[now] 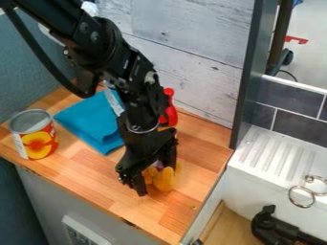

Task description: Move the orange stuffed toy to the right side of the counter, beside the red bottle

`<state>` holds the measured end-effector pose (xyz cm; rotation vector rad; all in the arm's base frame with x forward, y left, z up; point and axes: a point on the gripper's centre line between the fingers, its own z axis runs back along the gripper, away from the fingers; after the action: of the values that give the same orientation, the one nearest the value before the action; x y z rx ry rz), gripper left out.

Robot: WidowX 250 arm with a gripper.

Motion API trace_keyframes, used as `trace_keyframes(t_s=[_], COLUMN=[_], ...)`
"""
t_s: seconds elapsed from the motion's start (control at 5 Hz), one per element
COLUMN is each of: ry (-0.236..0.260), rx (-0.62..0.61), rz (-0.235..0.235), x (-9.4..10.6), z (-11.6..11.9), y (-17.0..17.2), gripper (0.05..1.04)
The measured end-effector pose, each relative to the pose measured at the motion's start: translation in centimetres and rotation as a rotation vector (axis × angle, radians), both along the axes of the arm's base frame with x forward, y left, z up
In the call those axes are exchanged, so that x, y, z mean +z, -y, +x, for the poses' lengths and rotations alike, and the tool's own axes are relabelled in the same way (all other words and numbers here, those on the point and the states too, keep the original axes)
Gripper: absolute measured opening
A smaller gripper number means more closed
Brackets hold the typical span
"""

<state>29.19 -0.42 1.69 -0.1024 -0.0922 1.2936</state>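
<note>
Lying right at the claw [156,178], yellow-orange object [165,182]

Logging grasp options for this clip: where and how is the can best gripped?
I'd grip the can just below its rim, coming straight down from above and closing across its sides: it stands upright, its round wall gives opposing faces, and the blue cloth lies beside it, not over it.

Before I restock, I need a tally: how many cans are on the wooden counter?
1: the can, at the view's left, beside the blue cloth. The arm may hide others.
</note>
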Motion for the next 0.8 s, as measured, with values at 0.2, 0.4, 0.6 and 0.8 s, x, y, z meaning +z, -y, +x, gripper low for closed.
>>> trace_keyframes(t_s=[0.2, 0.4, 0.6, 0.8], ry=[-0.017, -0.028, -0.003, 0.021], rx=[-0.061, -0.282, -0.545, -0.727], rz=[0.008, 0.052, 0.068, 0.096], x=[-0.1, 1.3, 3.1, 5.0], z=[-0.9, -1.9, -2.0, -0.5], y=[0.0, -0.3, -0.1, 0.4], gripper=[0.695, 0.542, 0.474, 0.454])
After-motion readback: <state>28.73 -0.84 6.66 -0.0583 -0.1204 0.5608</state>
